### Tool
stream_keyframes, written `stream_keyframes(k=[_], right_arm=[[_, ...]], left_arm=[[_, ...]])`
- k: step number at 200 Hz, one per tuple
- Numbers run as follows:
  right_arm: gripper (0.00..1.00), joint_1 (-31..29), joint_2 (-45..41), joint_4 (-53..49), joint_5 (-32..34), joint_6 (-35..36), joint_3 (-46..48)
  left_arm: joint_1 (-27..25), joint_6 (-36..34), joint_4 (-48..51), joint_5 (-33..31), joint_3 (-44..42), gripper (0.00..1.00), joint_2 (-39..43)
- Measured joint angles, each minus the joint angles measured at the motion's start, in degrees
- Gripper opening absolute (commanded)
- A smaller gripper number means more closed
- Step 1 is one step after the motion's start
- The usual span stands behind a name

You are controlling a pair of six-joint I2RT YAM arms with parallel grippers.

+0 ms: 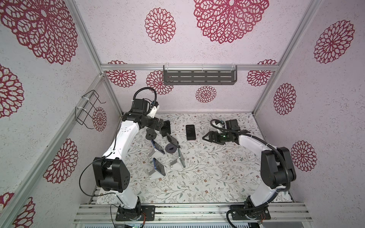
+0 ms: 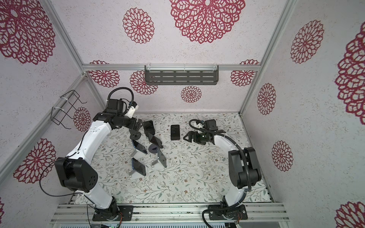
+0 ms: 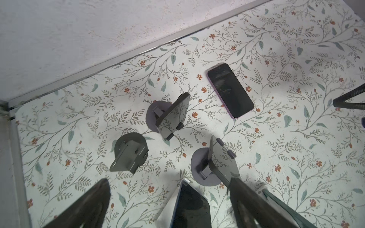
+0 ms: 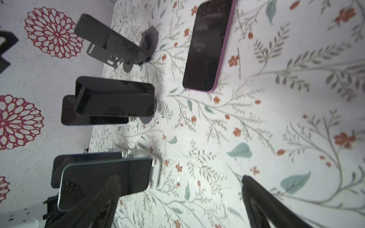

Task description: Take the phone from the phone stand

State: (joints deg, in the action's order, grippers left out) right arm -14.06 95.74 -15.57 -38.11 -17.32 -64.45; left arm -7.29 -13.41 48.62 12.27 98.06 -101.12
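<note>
Progress partial, by my read. Left of centre, at least three phones (image 1: 158,166) sit propped on stands (image 1: 153,172), so those remain. To their right one phone (image 1: 191,132) lies flat on the counter (image 1: 217,177), clear of any stand. Poses: left hand (image 3: 168,180) spread, empty, angled down over the far stands; right hand (image 4: 180,177) spread, empty, low, near the flat phone, not touching.

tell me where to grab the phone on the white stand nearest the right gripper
Take the phone by its two long edges near the free top end, coming from above. Its bottom edge sits in the lip of the white stand and its back leans on it, so only the upper sides look clear.
</note>
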Motion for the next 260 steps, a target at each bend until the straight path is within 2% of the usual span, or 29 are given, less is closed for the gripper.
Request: stream_keyframes(k=[54, 92, 122, 148, 179, 232, 260], right_arm=[[0.98, 0.0, -12.9, 0.9, 0.7, -1.4, 14.2], [0.97, 0.0, -22.4, 6.2, -1.3, -6.8, 24.0], [0.97, 0.0, -30.7, 8.9, -2.9, -12.0, 30.9], [0.97, 0.0, -36.7, 7.7, -2.9, -13.4, 32.2], [0.97, 0.0, -40.3, 5.4, -2.4, -13.3, 32.2], [0.97, 0.0, -40.5, 2.2, -0.5, -13.2, 33.2], [0.97, 0.0, -40.3, 2.0, 0.0, -13.2, 33.2]], left_arm=[[0.0, -9.1, 6.9, 0.8, 11.1, 0.98, -10.3], [0.0, -12.8, 10.6, 1.0, 18.4, 0.98, -15.6], [0.0, -14.4, 12.0, 1.5, 19.9, 0.95, -19.1], [0.0, -15.1, 12.4, 2.4, 21.4, 0.91, -22.1], [0.0, -15.7, 13.2, 3.2, 25.4, 0.83, -25.5], [0.0, -16.0, 13.9, 4.8, 27.5, 0.65, -27.7], [0.0, -15.8, 14.3, 4.8, 27.9, 0.50, -28.6]])
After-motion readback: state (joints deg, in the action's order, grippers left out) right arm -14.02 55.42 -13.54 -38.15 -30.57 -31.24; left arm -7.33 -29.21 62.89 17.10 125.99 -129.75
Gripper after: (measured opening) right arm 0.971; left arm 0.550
